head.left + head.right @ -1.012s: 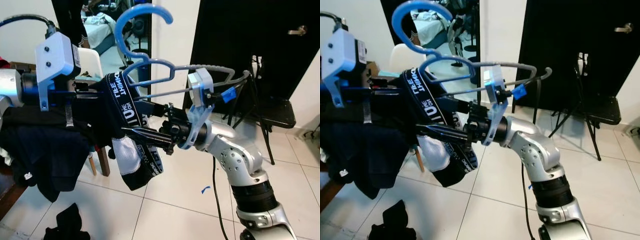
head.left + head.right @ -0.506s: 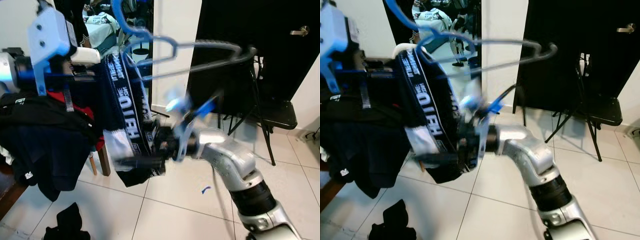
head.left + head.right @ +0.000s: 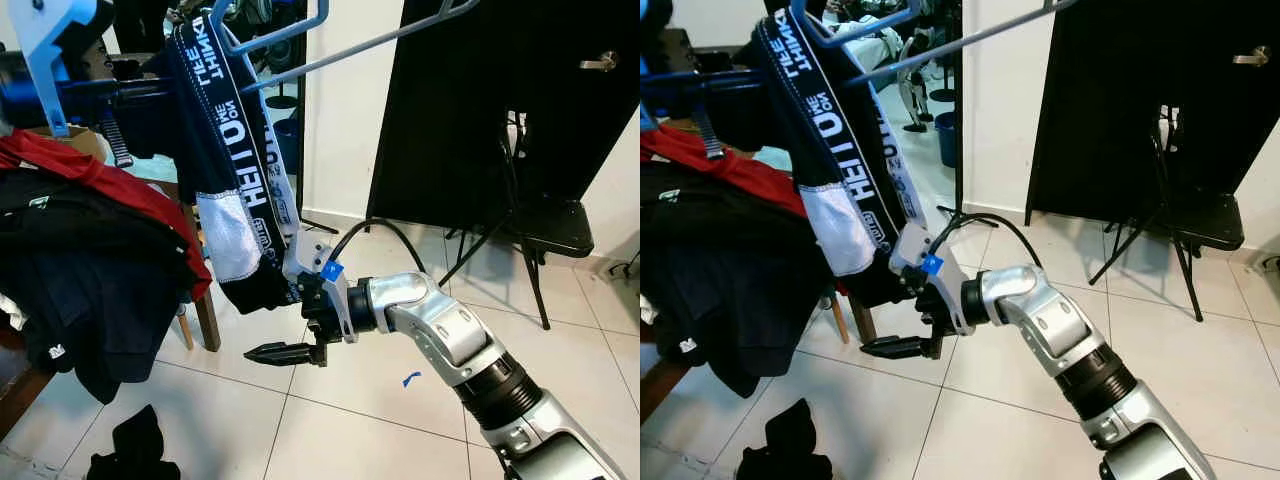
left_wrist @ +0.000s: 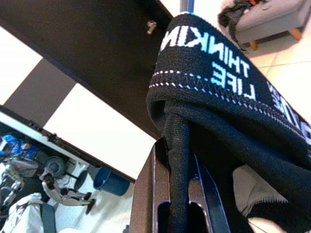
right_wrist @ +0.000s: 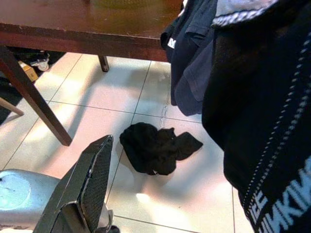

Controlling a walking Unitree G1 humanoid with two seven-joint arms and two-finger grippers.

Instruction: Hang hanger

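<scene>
Hanger (image 3: 300, 22) up high, near the top edge of the eye views, blue, with a long grey bar slanting up and away toward the robot's right. Long way of the hanger: side to side across the front of the robot, higher at the right end.

Black cloth with white letters (image 3: 235, 150) held up by the left claw and hanging down from it.

Left claw (image 3: 125, 90) up at the left end, level with the top of the cloth, pinched tight on a fold of it. Seen close in the left wrist view: two dark fingers (image 4: 153, 194) with the thick black band squeezed between them. Perhaps some of the hanger inside that fold too, but hard to tell under the cloth.

Right claw (image 3: 285, 352) far lower, down below the bottom of the cloth, over the floor tiles, pointing toward the robot's left. Nothing held in it. Open or shut: open.

So, by the look of it: left arm the nearer one and the one carrying the load, with the hanger straight above the right claw and well apart from it.

Hook of the hanger cut off by the top edge. Heap of dark and red clothes (image 3: 90, 240) on the worktop (image 5: 73, 24) at the left, covering most of it. Small black rag (image 5: 155, 145) on the floor.
</scene>
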